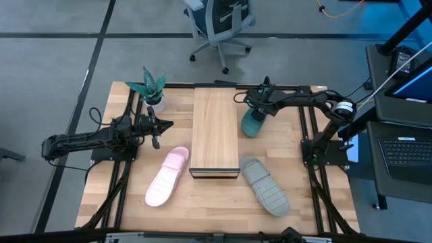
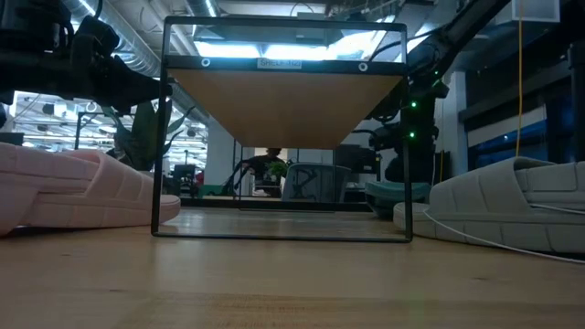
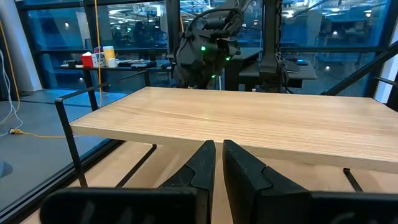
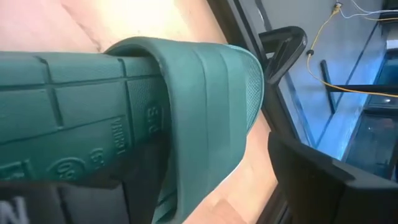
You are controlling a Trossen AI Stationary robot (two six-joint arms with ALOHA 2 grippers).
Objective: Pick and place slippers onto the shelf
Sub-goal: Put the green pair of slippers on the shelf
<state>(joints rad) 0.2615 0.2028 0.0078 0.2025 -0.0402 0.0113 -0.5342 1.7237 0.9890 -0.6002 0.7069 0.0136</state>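
Right wrist view is showing the right gripper [image 4: 155, 186] open around the teal slipper's soft strap, likely light, grippy rubber.

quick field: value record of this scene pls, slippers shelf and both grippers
shelf: mid-table, nothing on it
teal slipper: right of shelf, right gripper open around its strap
pink slipper: on table, left of shelf's front end
grey slipper: on table, right of shelf's front end
left gripper: shut, empty, left of shelf
plant: table's far left corner
slippers placed: none yet
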